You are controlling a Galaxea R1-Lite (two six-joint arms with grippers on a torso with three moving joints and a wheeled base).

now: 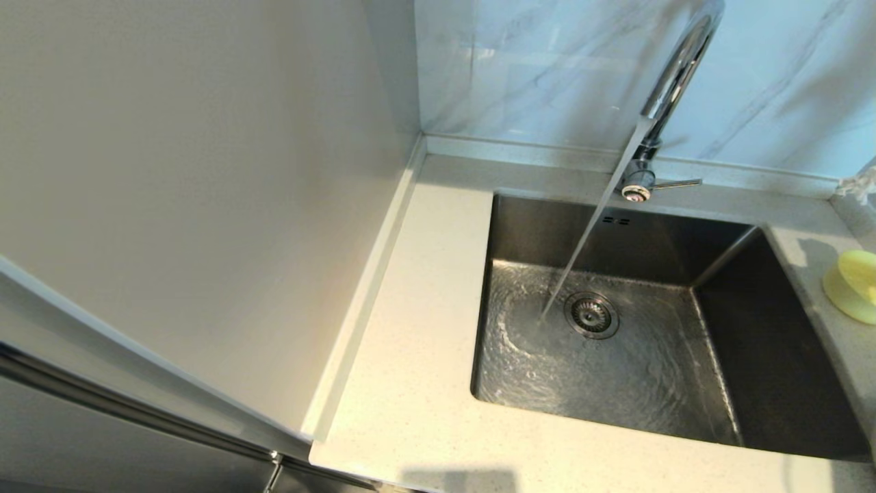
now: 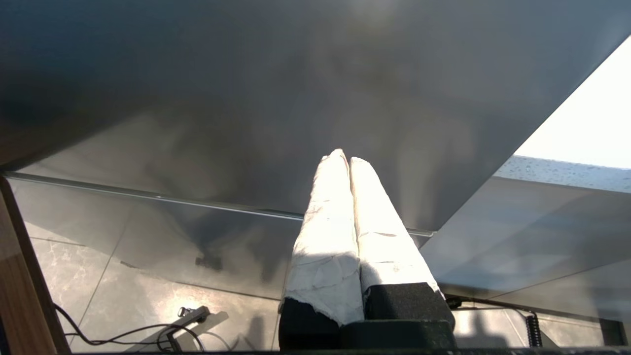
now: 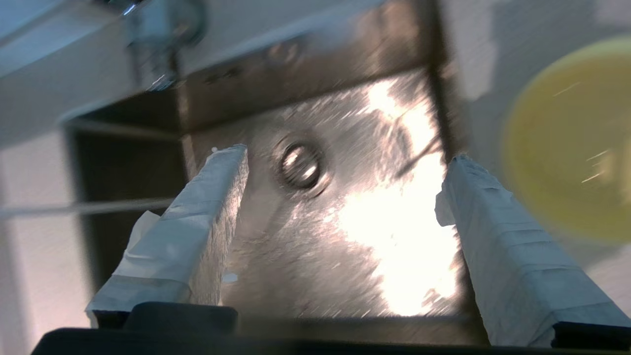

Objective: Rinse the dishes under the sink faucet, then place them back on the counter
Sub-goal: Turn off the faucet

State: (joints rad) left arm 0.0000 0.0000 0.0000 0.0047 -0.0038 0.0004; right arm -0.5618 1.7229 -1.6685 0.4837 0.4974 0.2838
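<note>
Water runs from the chrome gooseneck faucet (image 1: 674, 79) into the steel sink (image 1: 636, 370), landing just left of the drain strainer (image 1: 590, 315). The pastel-yellow bowl (image 1: 854, 284) stands on the counter (image 1: 410, 383) at the sink's right edge, cut off by the head view's border. My right gripper (image 3: 345, 162) hangs open above the sink with nothing between its fingers; the yellow bowl (image 3: 572, 138) shows beside one finger. Neither arm appears in the head view. My left gripper (image 2: 343, 159) is shut and empty, parked low by a grey cabinet front. The plate and chopsticks are out of view.
A plain white panel (image 1: 191, 178) rises along the counter's left side. The marble wall (image 1: 547, 68) stands behind the raised back rim. The left wrist view shows floor tiles and a cable (image 2: 133, 330) below the cabinet.
</note>
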